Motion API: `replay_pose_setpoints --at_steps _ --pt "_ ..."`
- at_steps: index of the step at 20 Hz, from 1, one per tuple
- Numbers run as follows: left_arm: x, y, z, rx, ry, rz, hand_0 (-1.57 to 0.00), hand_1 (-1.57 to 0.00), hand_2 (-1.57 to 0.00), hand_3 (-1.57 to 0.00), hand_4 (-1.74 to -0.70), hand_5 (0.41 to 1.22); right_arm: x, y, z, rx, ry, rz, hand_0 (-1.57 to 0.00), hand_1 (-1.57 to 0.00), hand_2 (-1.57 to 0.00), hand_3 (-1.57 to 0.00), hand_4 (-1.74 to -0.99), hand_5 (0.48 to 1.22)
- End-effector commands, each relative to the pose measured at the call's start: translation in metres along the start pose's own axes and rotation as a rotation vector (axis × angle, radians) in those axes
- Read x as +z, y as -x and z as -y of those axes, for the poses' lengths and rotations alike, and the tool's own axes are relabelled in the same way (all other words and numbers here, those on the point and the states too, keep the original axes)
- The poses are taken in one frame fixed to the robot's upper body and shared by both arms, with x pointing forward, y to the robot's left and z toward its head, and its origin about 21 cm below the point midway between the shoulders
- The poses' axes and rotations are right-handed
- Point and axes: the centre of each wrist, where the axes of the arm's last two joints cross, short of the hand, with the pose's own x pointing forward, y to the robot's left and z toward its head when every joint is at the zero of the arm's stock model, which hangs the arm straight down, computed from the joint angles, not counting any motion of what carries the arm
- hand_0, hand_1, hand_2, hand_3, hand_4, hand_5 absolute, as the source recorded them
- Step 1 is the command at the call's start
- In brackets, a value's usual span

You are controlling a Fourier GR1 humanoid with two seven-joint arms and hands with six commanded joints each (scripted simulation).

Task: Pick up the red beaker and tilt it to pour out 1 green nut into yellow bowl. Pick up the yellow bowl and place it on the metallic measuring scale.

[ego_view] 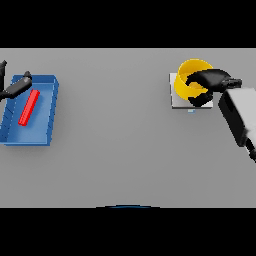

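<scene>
The near half of the grey tabletop (125, 160) carries nothing of the task. Toward the left edge sits a blue tray (47, 135) with a red bar-like object (28, 107), probably the red beaker lying on its side; the left hand (17, 86) shows at the tray's far corner, its fingers straight and holding nothing. Farther back, near the right edge, the yellow bowl (186, 80) rests on the metallic measuring scale (176, 100), and the right hand (210, 82) has its fingers curled over the bowl's rim. The bowl looks light, rigid and smooth-walled, so the rim seems the safest hold. No green nut, label or writing can be made out.
</scene>
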Motion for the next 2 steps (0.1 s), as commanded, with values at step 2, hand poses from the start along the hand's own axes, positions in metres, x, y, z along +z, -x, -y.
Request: replay_pose_setpoints --at_steps 2 --pt "0.0000 0.0014 0.0018 0.004 -0.003 0.000 0.00 0.00 0.00 0.00 -0.82 0.734 0.0019 0.0023 0.0006 0.004 -0.015 0.003 -0.05 -0.05 -0.12 -0.35 -1.308 0.733"
